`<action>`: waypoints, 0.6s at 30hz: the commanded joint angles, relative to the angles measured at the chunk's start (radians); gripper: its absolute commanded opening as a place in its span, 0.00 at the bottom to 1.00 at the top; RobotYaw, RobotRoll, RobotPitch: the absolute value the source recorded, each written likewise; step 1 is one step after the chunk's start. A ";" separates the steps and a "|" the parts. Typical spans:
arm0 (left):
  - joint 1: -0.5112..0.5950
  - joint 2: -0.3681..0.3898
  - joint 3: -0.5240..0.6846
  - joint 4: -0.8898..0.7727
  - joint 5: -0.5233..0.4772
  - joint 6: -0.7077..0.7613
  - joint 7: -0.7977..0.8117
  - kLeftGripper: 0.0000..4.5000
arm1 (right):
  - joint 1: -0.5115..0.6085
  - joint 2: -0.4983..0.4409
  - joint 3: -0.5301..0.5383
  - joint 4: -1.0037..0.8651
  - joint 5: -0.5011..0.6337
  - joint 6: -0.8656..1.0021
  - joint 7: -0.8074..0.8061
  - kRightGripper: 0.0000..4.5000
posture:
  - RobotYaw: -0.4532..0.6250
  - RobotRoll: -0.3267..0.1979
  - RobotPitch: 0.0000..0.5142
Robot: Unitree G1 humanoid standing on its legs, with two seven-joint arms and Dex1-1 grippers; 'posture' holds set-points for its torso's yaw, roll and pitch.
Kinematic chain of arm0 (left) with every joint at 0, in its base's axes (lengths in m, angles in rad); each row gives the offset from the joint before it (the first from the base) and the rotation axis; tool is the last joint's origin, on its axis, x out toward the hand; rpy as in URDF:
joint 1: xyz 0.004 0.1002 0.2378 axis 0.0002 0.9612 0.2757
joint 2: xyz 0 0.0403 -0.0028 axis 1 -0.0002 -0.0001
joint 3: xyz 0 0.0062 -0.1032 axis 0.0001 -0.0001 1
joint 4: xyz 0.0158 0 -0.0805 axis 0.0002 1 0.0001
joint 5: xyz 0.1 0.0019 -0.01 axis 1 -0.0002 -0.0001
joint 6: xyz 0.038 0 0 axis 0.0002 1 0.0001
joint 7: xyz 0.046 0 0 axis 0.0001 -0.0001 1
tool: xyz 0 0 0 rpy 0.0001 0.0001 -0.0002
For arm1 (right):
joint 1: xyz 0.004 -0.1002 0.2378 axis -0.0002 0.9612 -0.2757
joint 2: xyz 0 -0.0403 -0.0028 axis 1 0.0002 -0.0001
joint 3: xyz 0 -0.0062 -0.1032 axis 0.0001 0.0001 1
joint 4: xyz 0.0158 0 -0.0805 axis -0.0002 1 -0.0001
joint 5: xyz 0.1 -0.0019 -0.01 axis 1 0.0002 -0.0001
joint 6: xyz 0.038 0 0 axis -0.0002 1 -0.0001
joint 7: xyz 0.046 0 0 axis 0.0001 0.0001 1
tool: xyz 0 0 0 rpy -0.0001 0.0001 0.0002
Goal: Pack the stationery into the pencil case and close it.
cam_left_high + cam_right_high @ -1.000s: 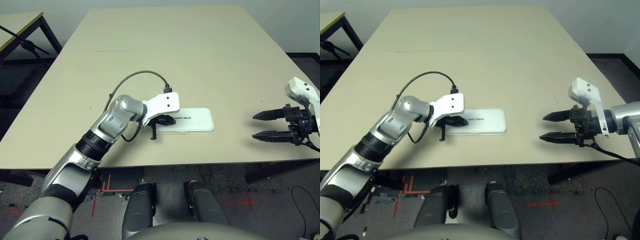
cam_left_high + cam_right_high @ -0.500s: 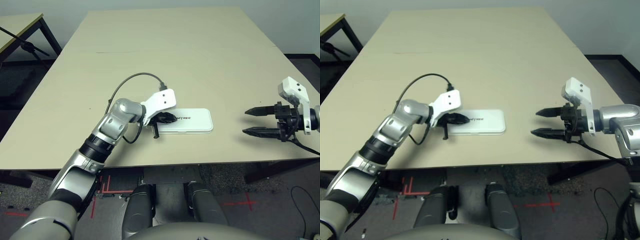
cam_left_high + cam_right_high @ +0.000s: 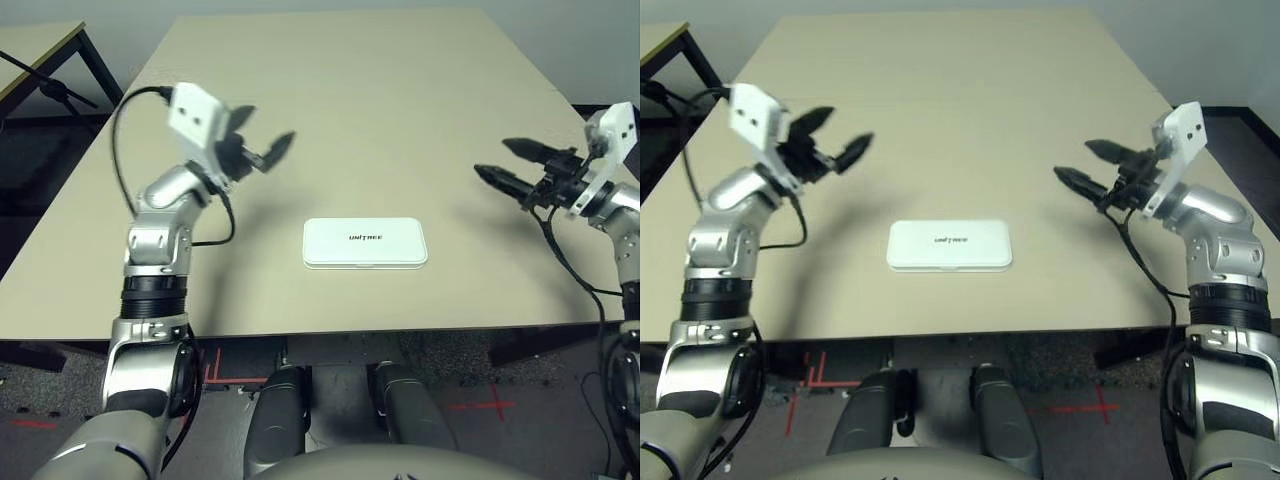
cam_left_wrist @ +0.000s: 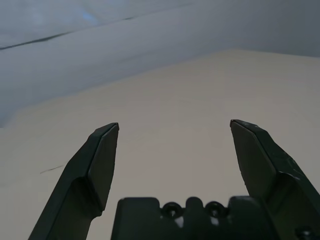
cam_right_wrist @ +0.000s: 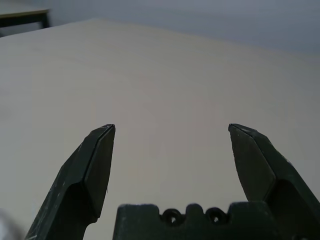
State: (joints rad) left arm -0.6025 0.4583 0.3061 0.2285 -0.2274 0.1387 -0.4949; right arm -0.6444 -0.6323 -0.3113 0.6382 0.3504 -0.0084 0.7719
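The white pencil case lies flat on the big tan table, near the edge by the robot. Its lid is shut, and the word on the lid faces up. Nothing is touching it.

The robot has both arms up in the air, one on each side of the case, like someone holding their hands apart.

The left arm stands tall. The lower part goes almost straight up from the table edge, then bends at the wrist. The left gripper is at about ten o'clock from the case, well apart from it and above the table. It points over toward the middle of the table. Its two black fingers are spread wide, and there is nothing between them. A black cable loops from the white block on its wrist down along the arm.

The right arm bends up in much the same way. The right gripper is at about two o'clock from the case, also well apart from it and off the table. It points in toward the middle too. Its fingers are wide apart and hold nothing, with bare table past them.
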 commanded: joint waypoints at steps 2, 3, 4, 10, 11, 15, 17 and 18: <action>0.028 0.019 0.065 0.110 -0.011 -0.076 0.058 1.00 | -0.055 0.016 -0.047 0.142 -0.034 -0.124 -0.147 1.00 | 0.36 0.62 0.24; 0.030 0.021 0.077 0.136 -0.014 -0.094 0.066 1.00 | -0.065 0.016 -0.051 0.168 -0.038 -0.141 -0.171 1.00 | 0.37 0.62 0.24; 0.035 0.024 0.087 0.164 -0.017 -0.116 0.070 1.00 | -0.072 0.015 -0.053 0.196 -0.044 -0.158 -0.196 1.00 | 0.37 0.62 0.24; 0.041 0.046 0.131 0.320 -0.022 -0.233 0.098 1.00 | -0.097 -0.006 -0.062 0.327 -0.070 -0.234 -0.320 1.00 | 0.36 0.62 0.24; 0.037 0.050 0.135 0.340 -0.023 -0.247 0.103 1.00 | -0.101 -0.010 -0.065 0.346 -0.072 -0.239 -0.338 1.00 | 0.36 0.62 0.24; 0.023 0.063 0.140 0.398 -0.028 -0.286 0.110 1.00 | -0.118 -0.028 -0.079 0.420 -0.082 -0.260 -0.396 1.00 | 0.36 0.62 0.24; 0.021 0.067 0.137 0.414 -0.029 -0.299 0.112 1.00 | -0.127 -0.031 -0.079 0.442 -0.083 -0.265 -0.407 1.00 | 0.35 0.62 0.25; 0.023 0.068 0.135 0.415 -0.031 -0.303 0.113 1.00 | -0.130 -0.033 -0.078 0.450 -0.083 -0.268 -0.407 1.00 | 0.35 0.62 0.26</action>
State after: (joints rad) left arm -0.5763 0.5173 0.4329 0.6202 -0.2483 -0.1446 -0.3862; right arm -0.7620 -0.6538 -0.3712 1.0633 0.2725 -0.2581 0.3746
